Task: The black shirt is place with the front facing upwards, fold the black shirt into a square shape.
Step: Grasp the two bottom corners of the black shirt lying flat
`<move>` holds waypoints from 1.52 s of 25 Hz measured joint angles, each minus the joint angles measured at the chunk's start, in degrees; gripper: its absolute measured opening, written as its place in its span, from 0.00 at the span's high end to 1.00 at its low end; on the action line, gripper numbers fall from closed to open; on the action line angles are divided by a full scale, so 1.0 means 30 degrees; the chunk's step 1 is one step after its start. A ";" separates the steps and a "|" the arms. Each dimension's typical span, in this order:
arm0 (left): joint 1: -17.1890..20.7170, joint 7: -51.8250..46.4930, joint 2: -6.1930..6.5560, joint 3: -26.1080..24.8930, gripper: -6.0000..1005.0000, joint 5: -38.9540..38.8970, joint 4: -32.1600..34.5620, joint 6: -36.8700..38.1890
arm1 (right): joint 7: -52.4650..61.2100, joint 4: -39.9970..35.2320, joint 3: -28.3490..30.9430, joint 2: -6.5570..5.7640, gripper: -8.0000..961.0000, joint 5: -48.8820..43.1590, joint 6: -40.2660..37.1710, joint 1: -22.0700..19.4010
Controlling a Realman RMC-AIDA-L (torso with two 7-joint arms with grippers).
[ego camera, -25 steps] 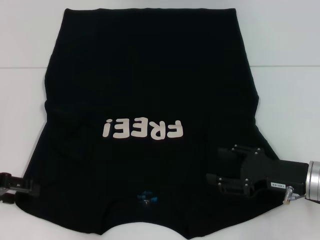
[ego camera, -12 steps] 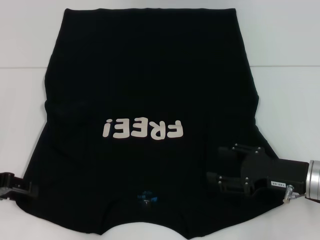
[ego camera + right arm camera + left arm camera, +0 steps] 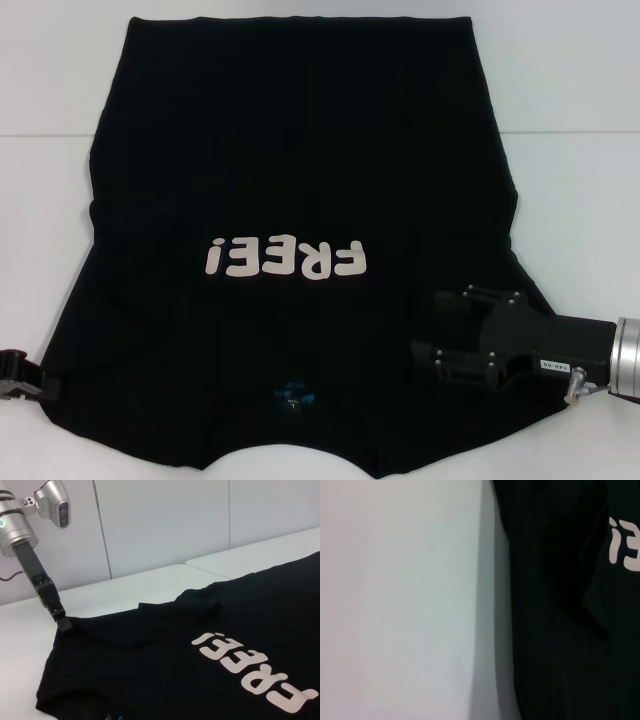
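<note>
A: Where is the shirt (image 3: pixel 300 180) lying?

B: It is lying flat on the white table (image 3: pixel 580 200), front up, with the "FREE!" lettering (image 3: pixel 285 260) reading upside down from the head view and the neck label (image 3: pixel 292 395) toward the robot. Both sleeves are looking tucked or bunched at the sides.

A: And the arms?

B: The right pincer (image 3: pixel 425 362) is sitting low over the shirt's right shoulder area. The left pincer (image 3: pixel 45 385) is meeting the cloth at the left sleeve edge; in the right wrist view its tip (image 3: pixel 64 624) is touching the fabric there.

A: Are they gripping?

B: The right is not yet; it is open. I cannot tell for the left. Black fingers are blending into black cloth, and the left wrist view is showing only the shirt edge and table, no fingers.

A: How should the step go?

B: I judge they are preparing to take the shoulder end. Each should be pinching through both layers at matching spots, then lifting together and evenly so the fold line is staying straight and the lettering is not skewing.

A: Anything hidden?

B: The left arm is cut off at the side of the head view.
</note>
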 joint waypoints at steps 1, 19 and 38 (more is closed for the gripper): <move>0.0004 0.0030 0.0000 0.0000 0.68 -0.0001 -0.0001 0.0010 | 0.0051 -0.0001 -0.0002 0.0001 0.16 0.0007 -0.0004 -0.0005; 0.0180 0.1730 -0.0018 -0.1080 0.97 -0.0786 0.0237 0.0770 | 1.9624 -0.7364 0.0052 -0.2454 0.17 -0.3832 -0.3240 0.0229; 0.0196 0.2275 -0.0135 -0.1126 0.97 -0.0804 0.0427 0.0855 | 2.7547 -0.5783 0.1258 -0.3321 0.21 -1.2016 -0.4815 0.2459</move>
